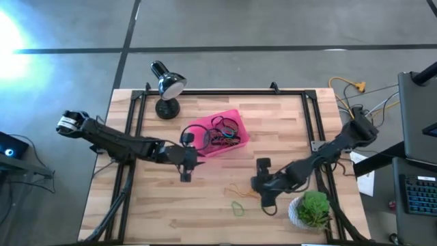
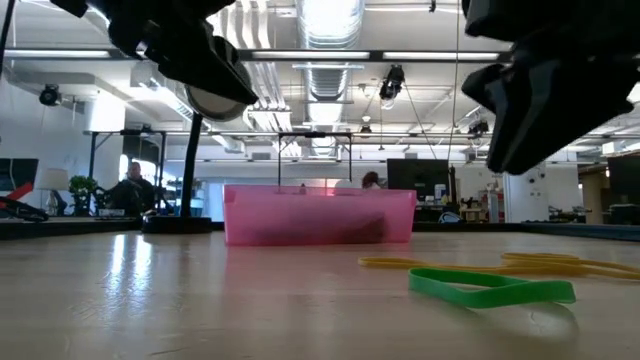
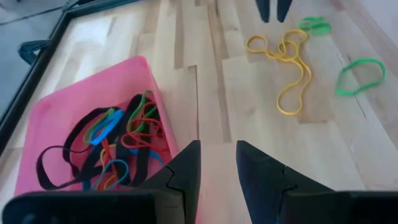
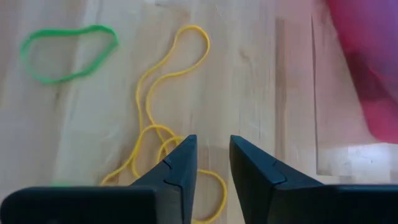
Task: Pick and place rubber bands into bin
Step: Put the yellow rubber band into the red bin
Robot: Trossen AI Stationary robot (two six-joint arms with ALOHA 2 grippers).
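The pink bin (image 1: 217, 134) sits mid-surface toward the far edge. The left gripper (image 3: 217, 163), fingers slightly apart and empty, hangs beside it; its wrist view shows the bands (image 3: 118, 146) inside. The right gripper (image 4: 212, 157), fingers slightly apart, hovers over yellow bands (image 4: 163, 118) near the near edge, a green band (image 4: 67, 53) beside them.

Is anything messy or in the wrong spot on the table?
Yes. A long yellow rubber band and two green rubber bands lie loose on the wooden table, outside the pink plastic bin that holds the others. The right claw hovers over the yellow one.
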